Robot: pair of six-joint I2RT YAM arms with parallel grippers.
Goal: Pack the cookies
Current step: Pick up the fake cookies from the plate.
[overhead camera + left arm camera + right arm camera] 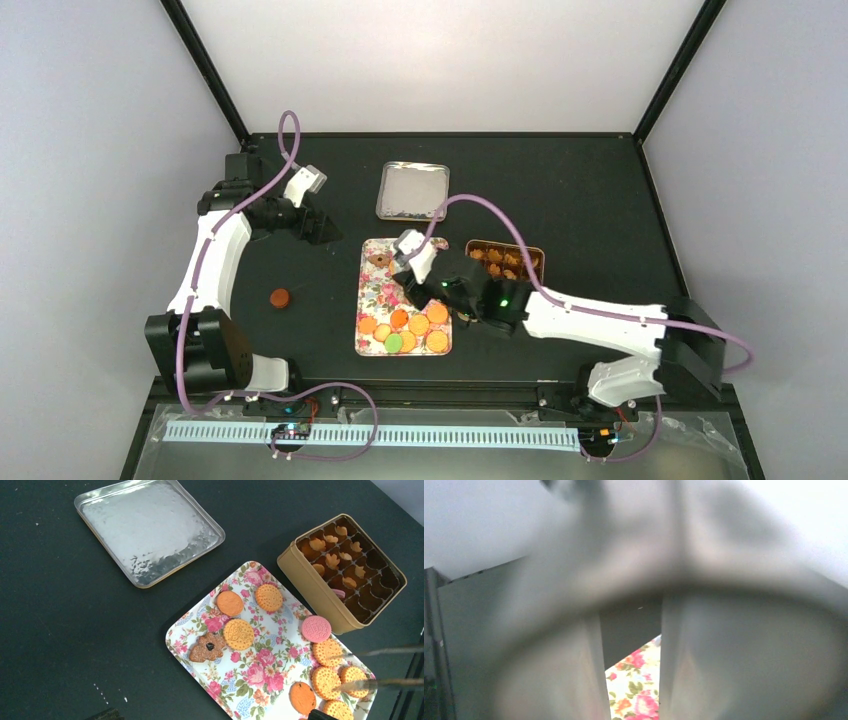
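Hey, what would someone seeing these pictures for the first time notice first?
The flowered tray in the middle, strewn with mostly orange cookies, with the right gripper above it. Next, the tan tin to its right with leaf-shaped cookies in its compartments, and one orange cookie lying alone left of the tray.

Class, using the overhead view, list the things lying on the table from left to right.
Lone round cookie → floral tray → compartmented tin. The silver lid lies beyond the tray, across the same stretch, so it has no clear place in the order.
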